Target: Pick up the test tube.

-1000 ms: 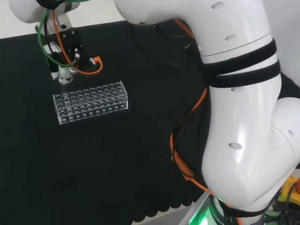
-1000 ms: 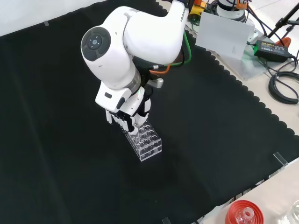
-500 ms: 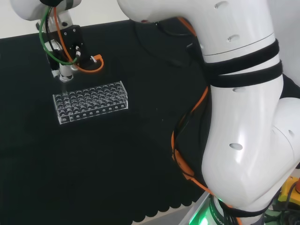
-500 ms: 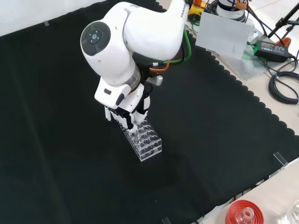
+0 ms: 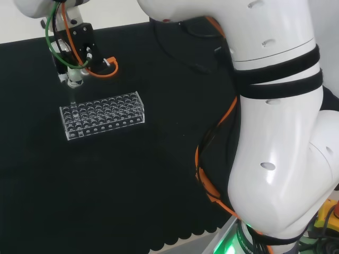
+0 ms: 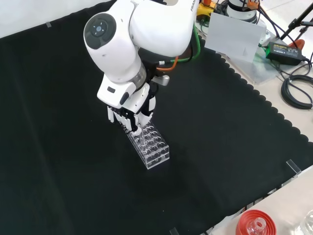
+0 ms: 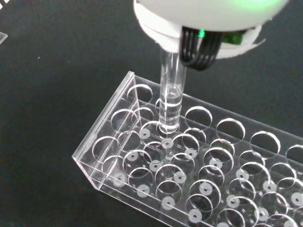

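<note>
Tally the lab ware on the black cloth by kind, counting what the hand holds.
Test tube: 1, in the hand
Clear rack: 1
Total: 2

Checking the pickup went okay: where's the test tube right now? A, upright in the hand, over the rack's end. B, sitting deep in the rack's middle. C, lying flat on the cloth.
A: the test tube hangs upright from the hand, over the end holes of the rack.
</note>
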